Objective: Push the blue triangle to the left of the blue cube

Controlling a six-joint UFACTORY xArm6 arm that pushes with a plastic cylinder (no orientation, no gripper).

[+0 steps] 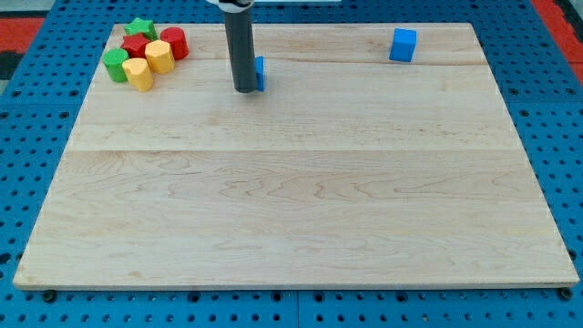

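Observation:
The blue triangle (260,72) sits near the view's top, left of centre, mostly hidden behind my rod; only a thin blue strip shows on the rod's right side. My tip (245,89) rests on the board right against the triangle's left side. The blue cube (403,45) stands at the view's top right, far to the right of the triangle and the tip.
A cluster sits at the view's top left: a green star (140,27), a red cylinder (174,42), a red block (136,46), two yellow blocks (158,56) (138,74), a green block (116,65). The wooden board (291,200) lies on a blue pegboard.

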